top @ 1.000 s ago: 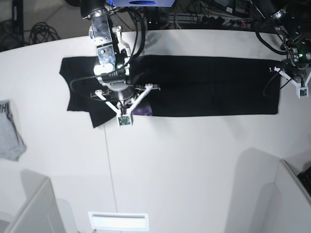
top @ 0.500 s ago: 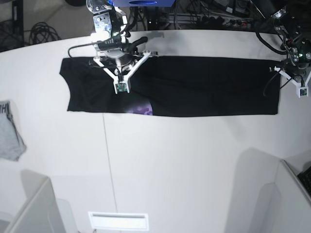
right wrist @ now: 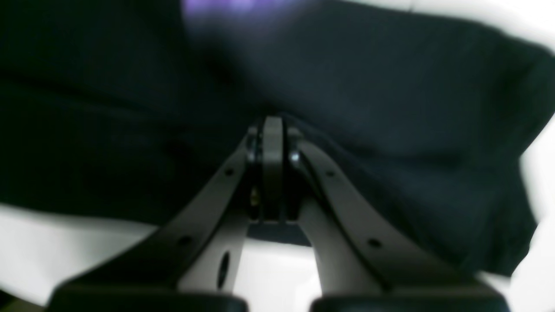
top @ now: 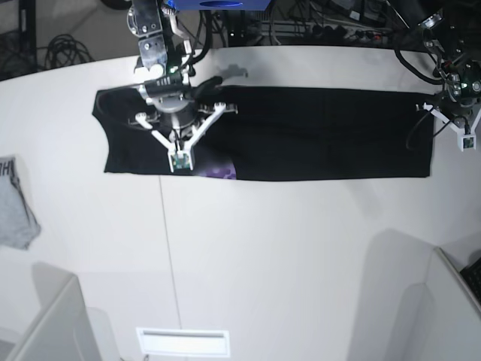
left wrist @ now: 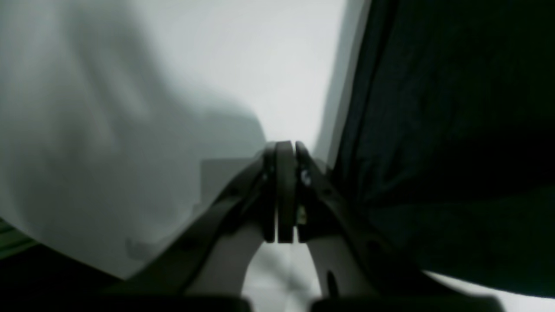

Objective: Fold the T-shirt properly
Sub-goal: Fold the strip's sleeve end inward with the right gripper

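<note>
The black T-shirt (top: 316, 131) lies flat on the white table as a long folded band, with a patch of purple print (top: 218, 172) showing at its front edge. My right gripper (top: 180, 154) hovers over the band's left part. In the right wrist view its jaws (right wrist: 272, 125) are closed well above black cloth (right wrist: 390, 99), with purple (right wrist: 225, 6) at the top edge. My left gripper (top: 464, 134) is at the band's right end. In the left wrist view it (left wrist: 279, 149) is closed over bare table, beside the shirt's edge (left wrist: 433, 108), holding nothing.
A small grey garment (top: 15, 214) lies at the table's left edge. Grey partitions stand at the front left (top: 52, 323) and front right (top: 421, 301). A white slot (top: 183, 342) sits at the front. Cables (top: 316, 22) run behind the table.
A sleeve flap that stuck out past the front edge is now folded in. My right gripper moved to the back edge, then forward again over the band. The left arm stayed still.
</note>
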Robot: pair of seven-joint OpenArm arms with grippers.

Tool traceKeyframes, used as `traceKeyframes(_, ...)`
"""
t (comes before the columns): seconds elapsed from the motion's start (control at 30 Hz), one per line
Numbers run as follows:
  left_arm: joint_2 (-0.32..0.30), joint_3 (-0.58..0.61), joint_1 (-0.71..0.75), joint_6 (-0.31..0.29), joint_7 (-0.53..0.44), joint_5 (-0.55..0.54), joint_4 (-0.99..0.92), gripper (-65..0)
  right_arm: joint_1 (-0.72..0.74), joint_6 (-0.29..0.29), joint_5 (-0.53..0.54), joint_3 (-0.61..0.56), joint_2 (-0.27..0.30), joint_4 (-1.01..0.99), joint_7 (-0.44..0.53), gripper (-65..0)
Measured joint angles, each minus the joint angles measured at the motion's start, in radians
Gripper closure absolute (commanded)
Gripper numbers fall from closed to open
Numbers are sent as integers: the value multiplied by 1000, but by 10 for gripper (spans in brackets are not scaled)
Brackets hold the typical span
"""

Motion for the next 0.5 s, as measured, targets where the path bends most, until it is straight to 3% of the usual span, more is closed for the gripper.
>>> traceKeyframes(0.13,2,-2,-2,0,0,-3,0,0,107,0,6,0,-3,-58,-76,0)
traceKeyframes(0.37,0,-3,0,0,0,2,0,0,132,1,14,-4,-34,-145,-86,0)
traceKeyframes(0.5,0,-3,1,0,0,2,0,0,134,1,6,-63,-31,-171,-82,0)
